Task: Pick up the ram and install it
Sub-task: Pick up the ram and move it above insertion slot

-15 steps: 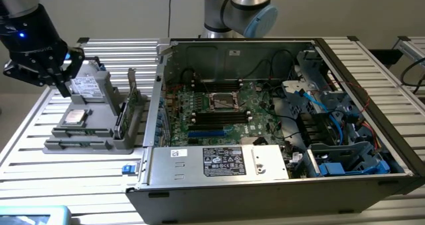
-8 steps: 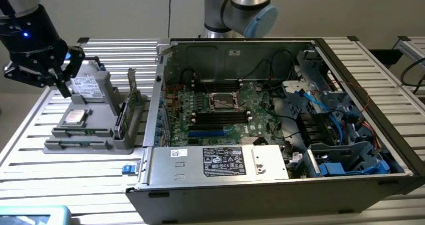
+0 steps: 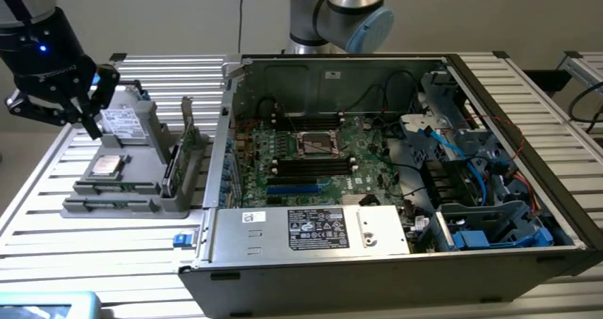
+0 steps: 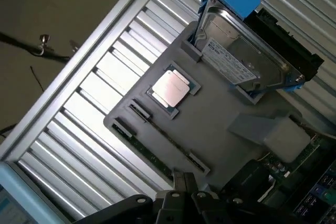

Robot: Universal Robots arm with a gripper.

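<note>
You have a slatted aluminium table (image 3: 56,157) under everything, with a plain pale wall behind it. Your gripper (image 3: 61,118) hangs at the exterior view's left, above the far end of the grey fixture tray (image 3: 141,146). Its black fingers are closed and hold nothing.

Just below it a hard drive (image 3: 121,121) stands tilted in the tray's rear cradle. Next toward the near end lies a square processor chip (image 3: 106,166), flat in its pocket. The ram (image 3: 111,205) appears to sit in a long slot by the tray's near edge, well apart from the gripper. In the wrist view it reads as a thin green strip (image 4: 149,153).

A taller green card (image 3: 188,132) stands on edge at the tray's side nearest the open computer case (image 3: 377,277). Inside the case, the motherboard (image 3: 311,157) lies exposed.
</note>
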